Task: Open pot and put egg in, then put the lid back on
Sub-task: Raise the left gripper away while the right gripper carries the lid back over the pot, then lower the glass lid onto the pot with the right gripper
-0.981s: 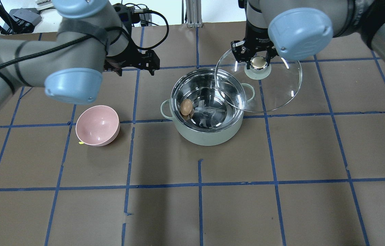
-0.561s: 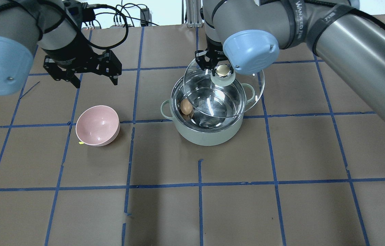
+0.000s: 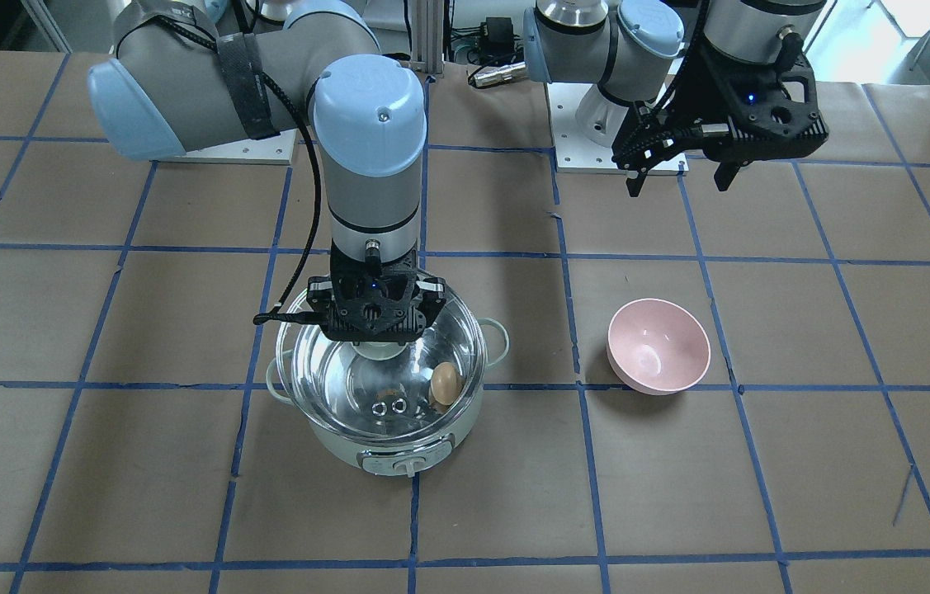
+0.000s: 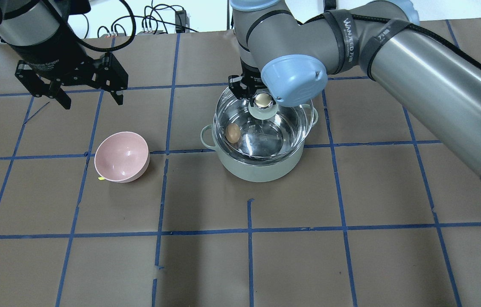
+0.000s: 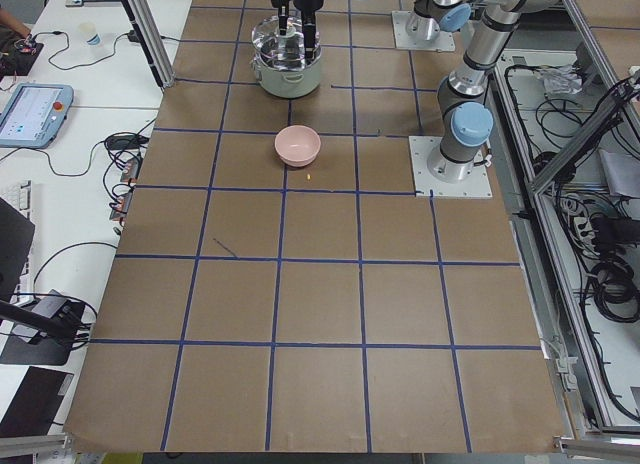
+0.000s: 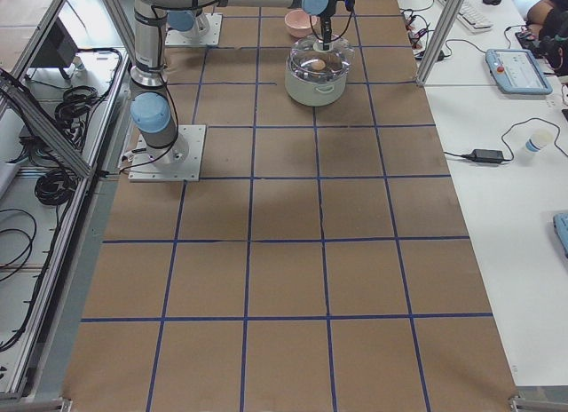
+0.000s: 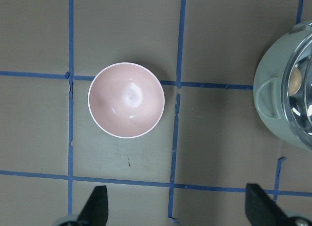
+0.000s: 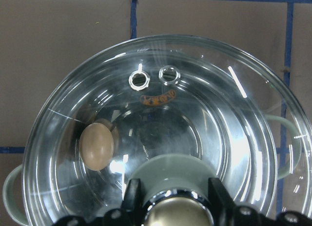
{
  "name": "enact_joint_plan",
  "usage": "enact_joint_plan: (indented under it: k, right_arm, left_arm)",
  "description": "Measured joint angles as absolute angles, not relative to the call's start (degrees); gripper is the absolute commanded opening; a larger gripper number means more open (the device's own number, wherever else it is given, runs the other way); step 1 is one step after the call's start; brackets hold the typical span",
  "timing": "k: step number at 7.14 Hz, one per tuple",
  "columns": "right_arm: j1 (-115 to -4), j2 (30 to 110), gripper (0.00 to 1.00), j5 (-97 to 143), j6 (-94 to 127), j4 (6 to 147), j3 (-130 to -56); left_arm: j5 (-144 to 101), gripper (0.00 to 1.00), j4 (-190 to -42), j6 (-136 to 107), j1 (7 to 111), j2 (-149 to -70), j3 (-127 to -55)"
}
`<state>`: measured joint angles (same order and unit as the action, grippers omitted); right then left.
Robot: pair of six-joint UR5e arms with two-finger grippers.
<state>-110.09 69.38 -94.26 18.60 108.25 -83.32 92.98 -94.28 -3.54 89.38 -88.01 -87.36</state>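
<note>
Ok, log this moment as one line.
egg in pot | lid over pot | right gripper shut on lid | left gripper open, empty

Light: bright, even, from overhead.
Glare: white streaks across the lid (image 8: 236,84).
Shadows: soft, faint.
Blur: slight, bottom edge, right wrist view.

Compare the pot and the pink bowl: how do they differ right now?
The pot is mint-green outside with steel inside; the pink bowl is pink all over. The pot is the larger and has loop handles; the bowl has none. The pot holds the egg, with the lid held over it by the right pincer; the bowl is empty and uncovered. Both are round and stand upright on the table.
</note>
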Motion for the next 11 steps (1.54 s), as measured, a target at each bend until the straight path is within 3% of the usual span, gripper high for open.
enact_joint_plan:
  k: [11]
  right_arm:
    - [-110.29, 68.03, 0.05, -93.61, 22.27, 110.76, -84.39]
  left_arm:
    - [89.52, 1.0, -91.71, -0.24, 85.38, -85.82, -88.81]
